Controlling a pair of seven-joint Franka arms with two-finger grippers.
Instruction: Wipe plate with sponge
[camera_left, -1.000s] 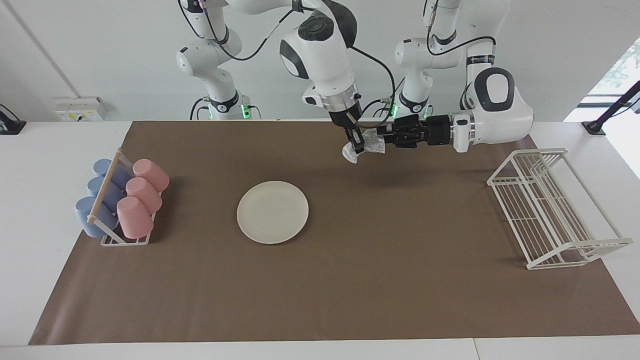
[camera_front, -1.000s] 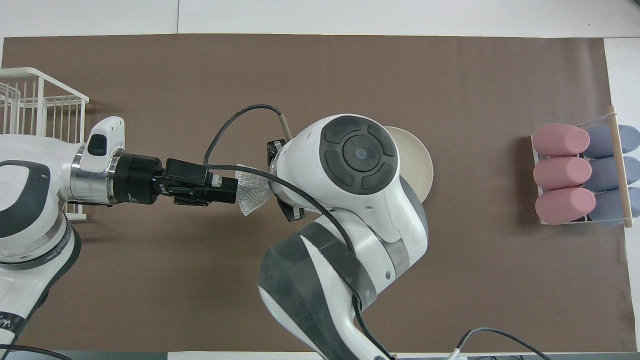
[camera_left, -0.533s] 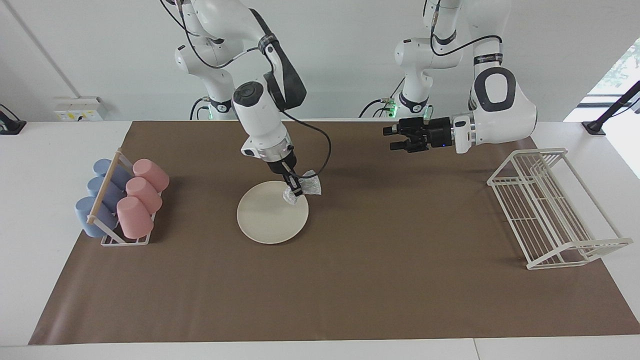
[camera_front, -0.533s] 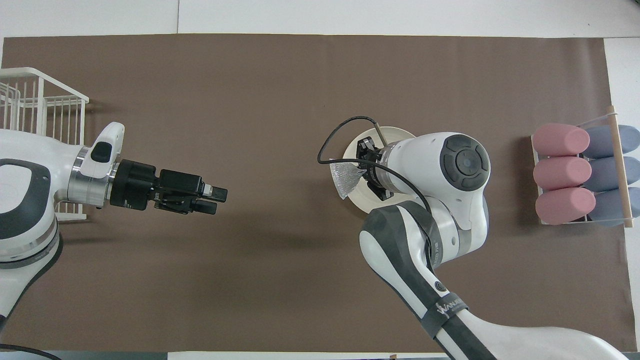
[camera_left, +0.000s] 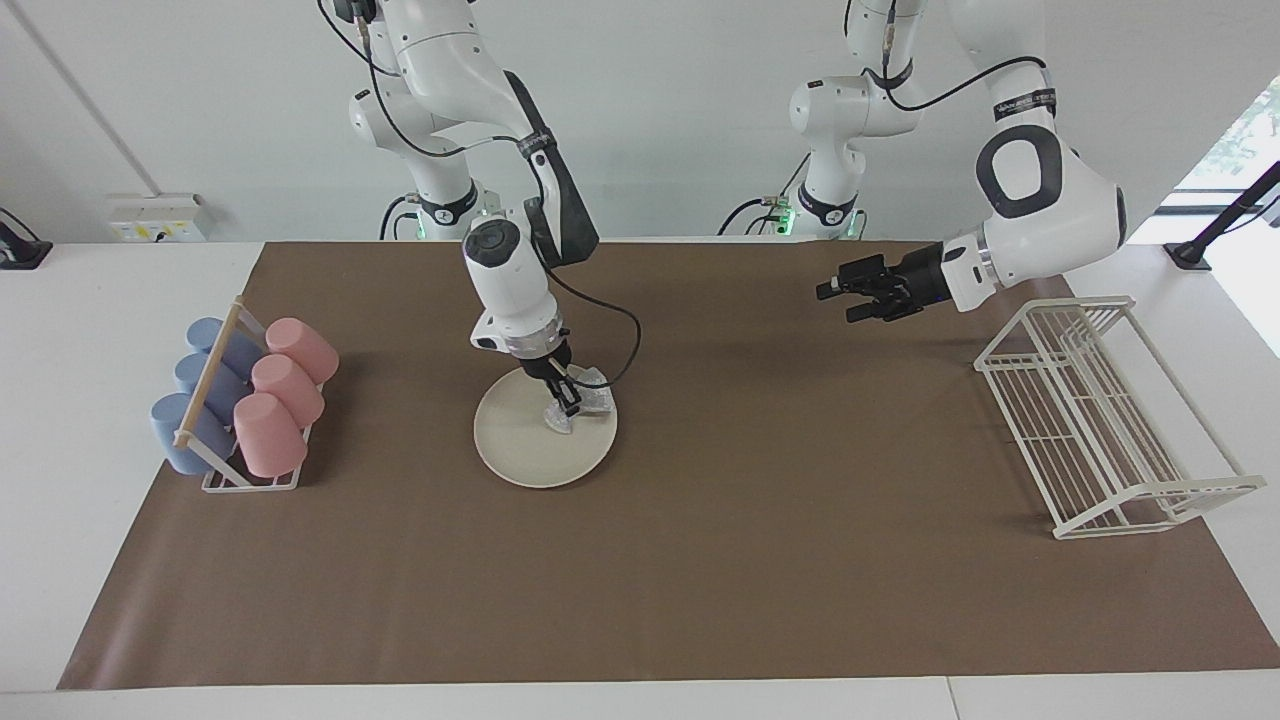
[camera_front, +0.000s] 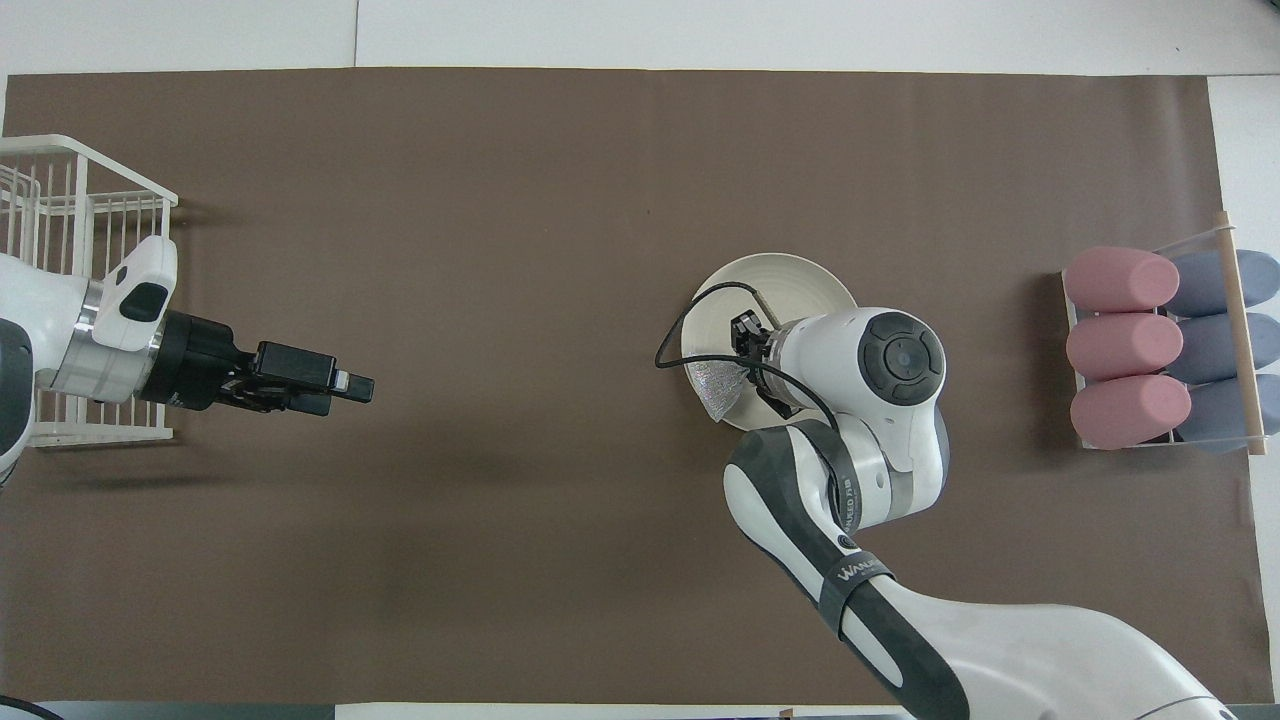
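Observation:
The cream-white plate (camera_left: 520, 450) lies on the brown mat near the middle of the table; it also shows in the overhead view (camera_front: 790, 280). My right gripper (camera_left: 563, 403) points down over the plate and is shut on the silvery mesh sponge (camera_left: 585, 402). The sponge is low on the plate's part toward the left arm's end and seems to touch it. In the overhead view the sponge (camera_front: 722, 385) shows beside the right gripper (camera_front: 748, 368). My left gripper (camera_left: 838, 300) is open and empty in the air over the mat beside the wire rack; it also shows in the overhead view (camera_front: 345, 390).
A holder with pink and blue cups (camera_left: 245, 405) stands at the right arm's end of the mat, also in the overhead view (camera_front: 1160, 350). A white wire rack (camera_left: 1100, 420) stands at the left arm's end, also in the overhead view (camera_front: 70, 220).
The right gripper took the sponge from the left gripper, carried it to the plate and lowered it. The left gripper let go and drew back toward the wire rack.

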